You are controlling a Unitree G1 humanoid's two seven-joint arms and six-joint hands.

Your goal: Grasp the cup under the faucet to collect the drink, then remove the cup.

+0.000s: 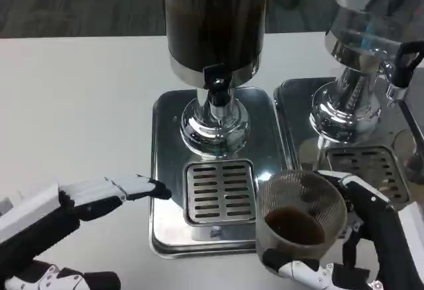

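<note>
We had the cup (301, 220) held in our right hand (361, 243), fingers wrapped around its wall, at the near right corner of the drip tray (165, 171). Dark drink sat in the bottom, so collecting looked done. The cup was already clear of the faucet (217, 85), which stood well beyond the right hand and to its left. What's left, by our read: carry the cup fully off the tray and set it down. Main risk is a tilt and spill.

Our left hand (86, 200) held nothing, fingers stretched out flat, tips just at the tray's left edge, beside the slotted grate (220, 192).

Past both hands stood the dispenser (215, 18) on its chrome base, tank filled with dark liquid. Beyond the right hand, a second dispenser (368, 45) sat on its own tray (291, 104).

Surface was a plain white table (73, 104). Behind it, grey carpet floor (79, 2); the rest of the room was out of frame.
</note>
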